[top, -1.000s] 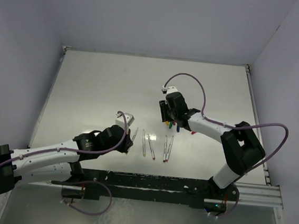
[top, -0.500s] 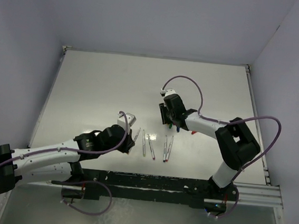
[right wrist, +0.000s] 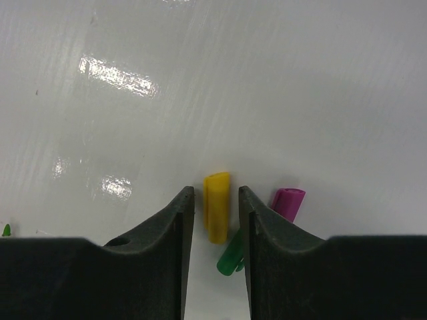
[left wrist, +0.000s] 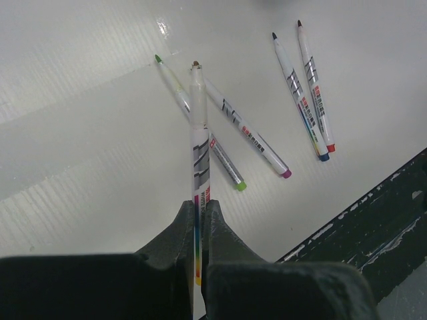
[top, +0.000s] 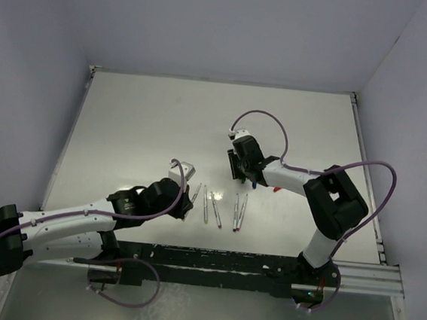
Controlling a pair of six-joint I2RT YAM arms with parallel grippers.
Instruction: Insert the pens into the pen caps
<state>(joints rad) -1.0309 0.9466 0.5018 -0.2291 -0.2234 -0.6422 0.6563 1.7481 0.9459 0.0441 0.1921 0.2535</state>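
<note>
My left gripper (left wrist: 199, 203) is shut on a whitish pen (left wrist: 198, 133) with a yellow rear end, held up above the table, dark tip pointing away. Below it lie a green pen (left wrist: 223, 160), a magenta pen (left wrist: 257, 143), a blue pen (left wrist: 300, 100) and a red pen (left wrist: 317, 90). My right gripper (right wrist: 216, 193) is open, low over the table, its jaws on either side of the yellow cap (right wrist: 217, 207). The green cap (right wrist: 230, 257) lies partly under the right finger. The magenta cap (right wrist: 288, 203) lies just outside it. In the top view the right gripper (top: 234, 166) covers most of the caps.
The lying pens (top: 220, 210) sit in a row near the table's front edge, between the two arms. A black rail (top: 226, 263) runs along that edge. Walls enclose the white table (top: 149, 116) at the left, back and right.
My right gripper has shifted slightly left and come down over the caps, so the yellow cap is now between its jaws. The left arm and its pen have barely moved.
</note>
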